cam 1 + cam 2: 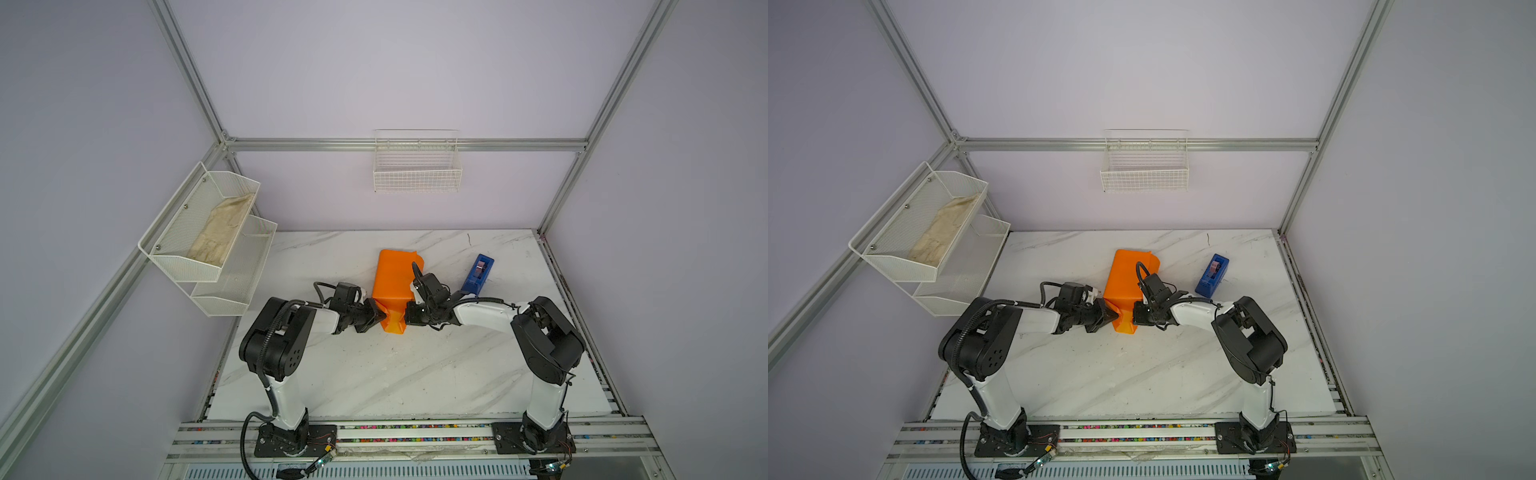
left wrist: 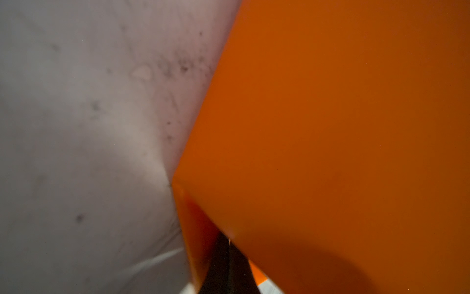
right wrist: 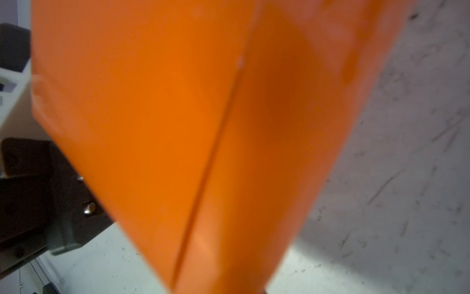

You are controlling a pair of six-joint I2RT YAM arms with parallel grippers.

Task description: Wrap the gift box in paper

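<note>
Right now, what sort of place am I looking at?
Probably a robotics lab test cell: silver aluminium frame, plain lilac walls, two black-and-white robot arms bolted beside a white marble-patterned tabletop.

One marble table point(image 1: 374, 374) carries two robot arms, the left arm point(image 1: 278, 336) and right arm point(image 1: 544, 336), one orange paper parcel point(image 1: 392, 278) toward 12 o'clock and one blue tape dispenser point(image 1: 478, 274) at 2 o'clock, with one wire basket point(image 1: 417, 174) beyond at 12 and two mesh bins point(image 1: 187, 268) point(image 1: 220, 303) at 10 o'clock holding one beige cloth point(image 1: 220, 232)
</note>
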